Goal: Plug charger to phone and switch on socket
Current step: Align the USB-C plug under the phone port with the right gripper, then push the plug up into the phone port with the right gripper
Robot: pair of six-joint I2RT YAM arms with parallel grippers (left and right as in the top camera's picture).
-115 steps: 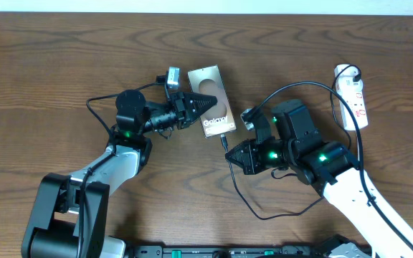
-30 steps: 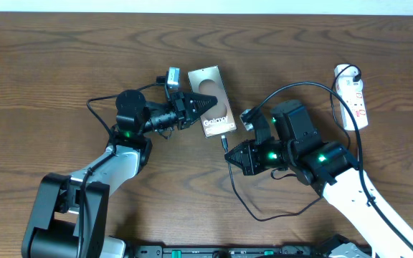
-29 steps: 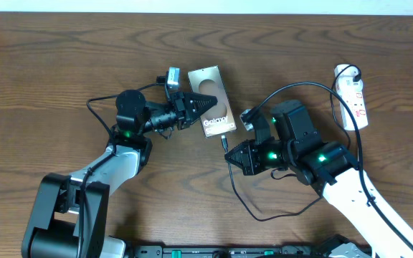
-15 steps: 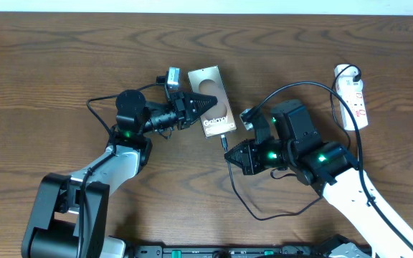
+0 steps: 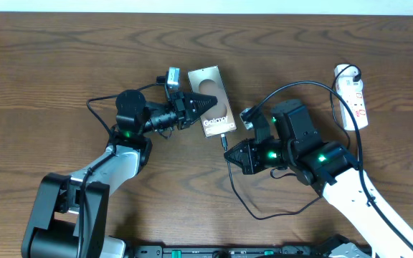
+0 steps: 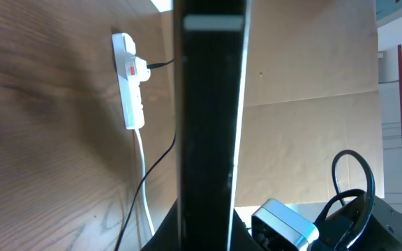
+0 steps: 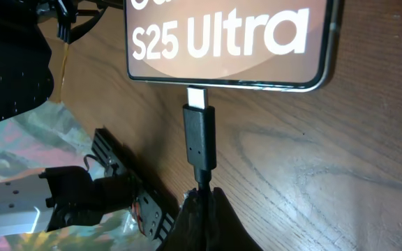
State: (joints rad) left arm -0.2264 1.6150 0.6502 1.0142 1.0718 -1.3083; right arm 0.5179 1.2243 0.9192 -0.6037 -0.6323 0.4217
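The phone (image 5: 211, 102) is held up above the wooden table, brownish with white text; its lower edge shows in the right wrist view (image 7: 225, 42). My left gripper (image 5: 205, 104) is shut on the phone's left side; in the left wrist view the phone's dark edge (image 6: 208, 118) fills the middle. My right gripper (image 5: 232, 154) is shut on the charger cable (image 7: 202, 199) just behind its connector (image 7: 199, 136), whose metal tip meets the phone's bottom port. The cable loops (image 5: 264, 211) back toward the socket (image 5: 351, 95), a white strip at the far right, also in the left wrist view (image 6: 130, 87).
A small silver-grey block (image 5: 171, 77) sits left of the phone's top corner. The charger plug (image 5: 350, 72) is in the socket's upper end. The table's far edge runs along the top (image 5: 206, 14).
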